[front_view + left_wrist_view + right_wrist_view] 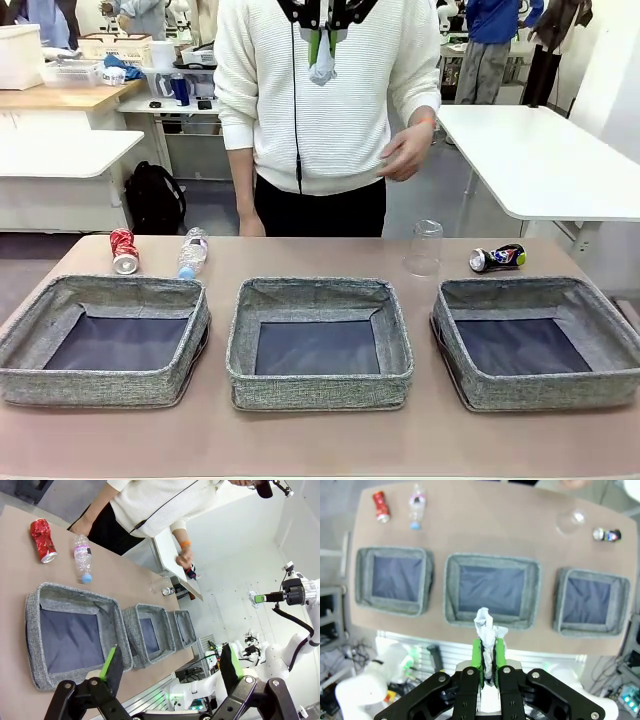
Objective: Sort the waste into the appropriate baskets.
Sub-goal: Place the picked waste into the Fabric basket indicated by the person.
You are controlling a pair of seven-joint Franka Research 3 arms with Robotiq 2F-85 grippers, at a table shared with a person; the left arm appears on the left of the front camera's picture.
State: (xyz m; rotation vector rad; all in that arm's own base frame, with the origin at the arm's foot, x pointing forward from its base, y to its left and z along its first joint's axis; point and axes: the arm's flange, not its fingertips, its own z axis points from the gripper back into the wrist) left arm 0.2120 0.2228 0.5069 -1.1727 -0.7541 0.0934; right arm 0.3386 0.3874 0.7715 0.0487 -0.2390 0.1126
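My right end effector (pixel 488 645) pinches matt crumpled paper (pixel 485 622); the baskets (pixel 318 292) are rough woven cloth, the red can (pixel 123 250) glossy metal, the table (pixel 320 440) smooth.

We take this for a lab: beyond the brown table (pixel 320 445) we see white worktables (pixel 540 160), a bench with plastic crates (pixel 18 55), a backpack (pixel 155 198) on the floor, and people (pixel 492 40) at far benches.

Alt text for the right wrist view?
The right gripper, shut on a crumpled white paper ball, looks down on three grey baskets in a row on a table. Beyond them are a red can and bottle at one end, a clear cup and dark can at the other.
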